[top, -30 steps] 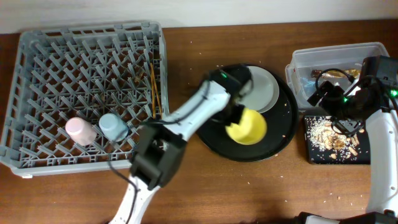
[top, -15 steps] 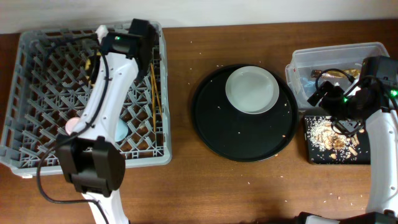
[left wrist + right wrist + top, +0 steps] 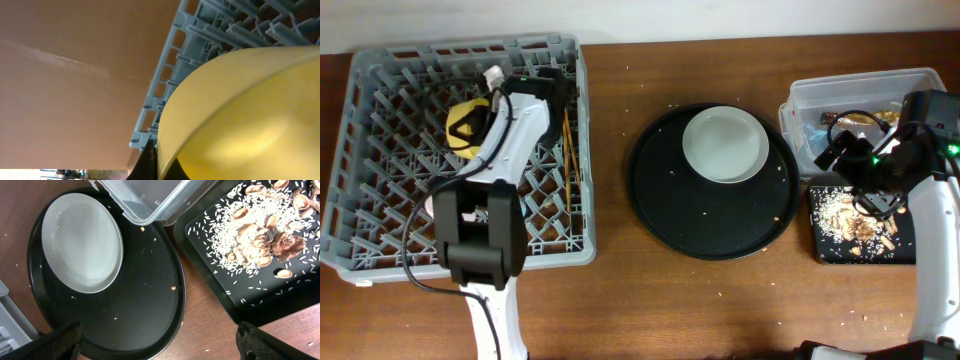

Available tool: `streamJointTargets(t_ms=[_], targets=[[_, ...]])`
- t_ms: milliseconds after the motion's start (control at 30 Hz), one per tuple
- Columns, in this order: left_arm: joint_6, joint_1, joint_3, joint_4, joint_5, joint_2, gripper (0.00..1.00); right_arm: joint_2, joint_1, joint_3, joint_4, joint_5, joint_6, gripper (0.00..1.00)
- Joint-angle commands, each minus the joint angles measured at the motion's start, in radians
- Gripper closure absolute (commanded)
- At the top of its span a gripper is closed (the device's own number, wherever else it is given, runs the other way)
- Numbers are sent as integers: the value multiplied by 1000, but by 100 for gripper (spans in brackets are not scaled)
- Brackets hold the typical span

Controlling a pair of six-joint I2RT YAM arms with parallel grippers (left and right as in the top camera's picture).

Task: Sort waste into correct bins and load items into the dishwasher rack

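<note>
The yellow bowl (image 3: 472,142) is tilted on edge in the back part of the grey dishwasher rack (image 3: 380,120). My left gripper (image 3: 462,126) is shut on its rim; the bowl (image 3: 240,110) fills the left wrist view, with the fingers (image 3: 152,162) at its edge. The pale plate (image 3: 724,145) lies on the round black tray (image 3: 710,220). Chopsticks (image 3: 568,145) lie along the rack's right side. The pink cup (image 3: 433,205) and the light-blue cup (image 3: 523,212) are mostly hidden by my arm. My right gripper (image 3: 845,160) is open and empty (image 3: 160,345), above the corner between the tub and the small tray.
The clear tub (image 3: 860,82) stands at the far right with wrapper pieces inside. In front of it, the small black tray (image 3: 820,245) holds rice and brown food bits (image 3: 260,245). Crumbs dot the round tray and the wooden table.
My left arm carried the yellow bowl from the round black tray over to the rack and now holds it in the rack's back part. The right arm has not moved.
</note>
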Motion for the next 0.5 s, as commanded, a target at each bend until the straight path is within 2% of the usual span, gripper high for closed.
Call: streamJointTargets(t_ms=[0,167,200,233,300,333,467], targets=[[-5,-29,-8,-32,23,10,100,0,-2,1,0,-2,2,1],[-5,-107,-8,-43,111,10,93,0,-2,1,0,-2,2,2],[-6,-123,-8,-42,118,10,85,0,-2,1,0,-2,2,2],[-6,-134,-8,-42,124,10,67,0,-2,1,0,-2,2,2],[-6,-147,-8,-39,182,8,37,0,-2,1,0,-2,2,2],[-6,-147,-3,-39,228,6,26,0,-2,1,0,-2,2,2],[-5,-148,65,-70,449,-44,23,0,-2,1,0,-2,2,2]])
